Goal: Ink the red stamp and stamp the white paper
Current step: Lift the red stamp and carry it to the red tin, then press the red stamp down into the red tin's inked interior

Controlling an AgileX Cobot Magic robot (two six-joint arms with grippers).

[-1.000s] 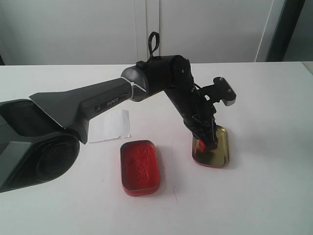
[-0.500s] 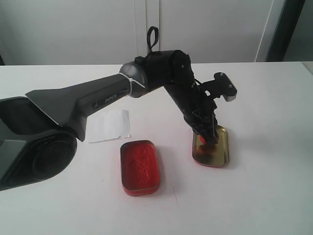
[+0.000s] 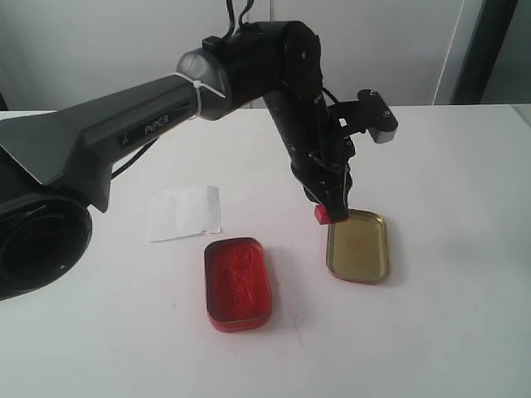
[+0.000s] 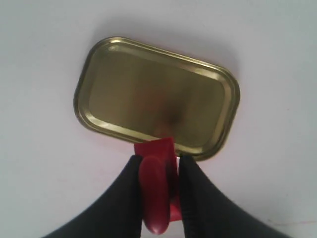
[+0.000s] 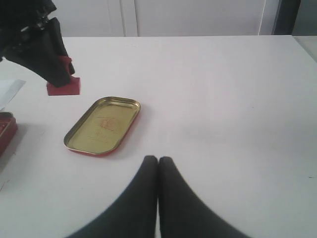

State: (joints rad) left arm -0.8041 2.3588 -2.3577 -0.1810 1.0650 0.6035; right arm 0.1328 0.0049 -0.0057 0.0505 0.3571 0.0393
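Found left pincer (image 4: 159, 162) clamped on red stamp (image 3: 323, 214) near rim of gold tin (image 3: 358, 246), faint red marks inside. Noted red tin (image 3: 238, 283) filled with ink pad; right pincer (image 5: 158, 166) pressed together, holding nothing.

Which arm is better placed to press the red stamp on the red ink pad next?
Left. The left hand grips the red stamp, held in the air near the red ink pad. The right hand is shut and holds nothing.

Red ink-pad tin (image 3: 238, 283), gold tin lid (image 3: 358, 246) beside it, white table (image 3: 448, 315)
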